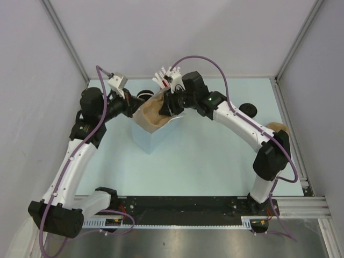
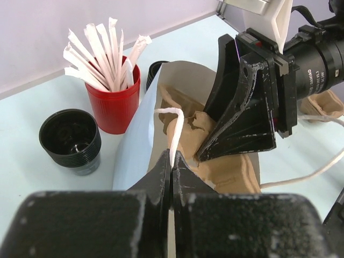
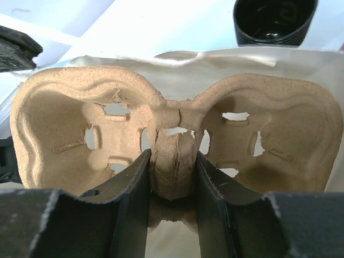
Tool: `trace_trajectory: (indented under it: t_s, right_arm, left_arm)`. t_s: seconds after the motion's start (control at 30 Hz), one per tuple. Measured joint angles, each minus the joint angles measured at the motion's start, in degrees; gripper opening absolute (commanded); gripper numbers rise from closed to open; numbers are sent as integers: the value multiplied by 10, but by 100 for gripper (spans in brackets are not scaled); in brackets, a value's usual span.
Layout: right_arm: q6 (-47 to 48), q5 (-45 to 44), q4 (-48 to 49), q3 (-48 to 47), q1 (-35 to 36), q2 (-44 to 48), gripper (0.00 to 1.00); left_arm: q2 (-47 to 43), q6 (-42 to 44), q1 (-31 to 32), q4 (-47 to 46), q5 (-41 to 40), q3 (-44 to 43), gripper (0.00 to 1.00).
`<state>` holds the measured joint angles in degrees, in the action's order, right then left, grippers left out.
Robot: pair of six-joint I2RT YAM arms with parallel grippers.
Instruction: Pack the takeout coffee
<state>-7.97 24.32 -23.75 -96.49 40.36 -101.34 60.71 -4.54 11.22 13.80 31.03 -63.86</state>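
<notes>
The takeout coffee (image 2: 70, 140), a small round black cup, stands on the table left of the white paper bag (image 2: 131, 145); from above it shows at the bag's far left corner (image 1: 144, 95). My left gripper (image 2: 173, 160) is shut on the bag's thin white handle. The tan two-hole cardboard tray (image 3: 64, 123) sits tilted in the bag's mouth (image 1: 153, 115). My right gripper (image 3: 173, 166) is shut on the tray's middle post. In the top view both grippers meet over the bag, left (image 1: 134, 107) and right (image 1: 171, 107).
A red cup of white sticks (image 2: 113, 102) stands behind the coffee. A second black cup (image 2: 156, 72) peeks over the bag's rim, and a black cup (image 3: 274, 21) shows beyond the bag. By the right arm lie a black round object (image 1: 248, 110) and a tan piece (image 1: 277, 128).
</notes>
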Motion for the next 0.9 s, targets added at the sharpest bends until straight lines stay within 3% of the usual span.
trace_trajectory:
  t_s: [0.3,0.9]
  right_arm:
    - [-12,-5,-1,-4,10,-22,37]
    - [65,-164,-50,-40,76,-30,37]
  left_arm:
    - [0,0,-1,0,0,0,0]
    - [-7,-16,-3,-5,-9,2,0]
